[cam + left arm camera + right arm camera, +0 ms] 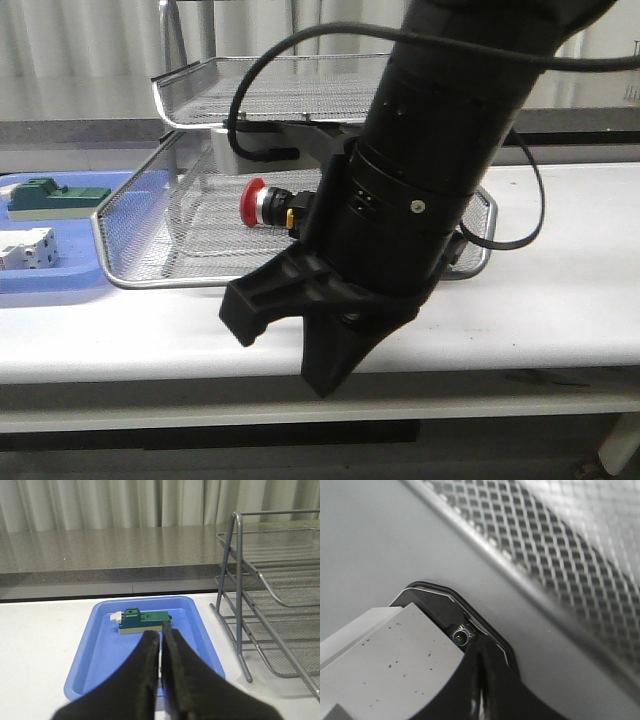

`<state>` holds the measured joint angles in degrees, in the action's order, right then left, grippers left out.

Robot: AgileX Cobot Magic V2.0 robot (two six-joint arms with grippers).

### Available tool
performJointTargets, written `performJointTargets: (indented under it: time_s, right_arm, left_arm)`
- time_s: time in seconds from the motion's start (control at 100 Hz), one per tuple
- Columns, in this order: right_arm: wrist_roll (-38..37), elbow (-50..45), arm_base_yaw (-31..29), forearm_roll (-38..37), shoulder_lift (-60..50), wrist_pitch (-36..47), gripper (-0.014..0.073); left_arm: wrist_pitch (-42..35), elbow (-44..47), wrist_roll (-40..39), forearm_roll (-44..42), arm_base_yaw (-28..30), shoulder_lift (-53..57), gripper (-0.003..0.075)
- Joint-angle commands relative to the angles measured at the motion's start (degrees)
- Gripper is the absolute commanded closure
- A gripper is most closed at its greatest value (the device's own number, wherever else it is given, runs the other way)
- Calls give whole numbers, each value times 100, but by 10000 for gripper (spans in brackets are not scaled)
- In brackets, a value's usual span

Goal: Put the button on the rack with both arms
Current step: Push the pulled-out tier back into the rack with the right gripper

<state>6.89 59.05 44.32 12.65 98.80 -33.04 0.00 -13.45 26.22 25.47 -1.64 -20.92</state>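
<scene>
The button (266, 204) lies on its side in the bottom tier of the wire-mesh rack (130, 255), red head toward the robot's left, its body partly hidden behind the large black arm in the foreground of the front view. Resting on the mesh with nothing gripping it, it looks already placed, so the task seems essentially done.

That foreground arm fills the middle of the front view, its gripper (290, 335) hanging below the rack's front edge with fingers spread apart and empty; which arm it is cannot be read with certainty from this view.

In the left wrist view the left gripper (161, 650) has its fingers pressed together on nothing, poised above the blue tray (85, 680), where a green block component (142, 621) lies. This arm is parked well clear of the rack.

The right gripper (479, 680) is likewise closed and empty, near the rack's mesh wall over the white worktop (560, 290).
</scene>
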Motion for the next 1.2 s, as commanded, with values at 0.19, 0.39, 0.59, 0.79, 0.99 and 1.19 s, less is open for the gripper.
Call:
performJointTargets:
  time_s: [0.19,0.39,0.59,0.79,0.99,1.19]
  right_arm:
    - [60,329,3,-756,-20,309,662]
    - [60,329,3,-1162,-20,630,662]
    - [60,449,-44,-1405,-20,786,662]
    - [60,757,-351,-1436,-9,812,662]
    - [60,1165,-740,-1492,188,912,662]
    - [60,1651,-1048,-1649,634,828,662]
  left_arm:
    - [-401,-163,-57,54,11,-35,716]
    - [-401,-163,-57,54,11,-35,716]
    - [-401,-163,-57,54,11,-35,716]
    - [-401,-163,-57,54,11,-35,716]
    - [-401,-163,-57,54,11,-35,716]
    - [-401,-163,-57,54,11,-35,716]
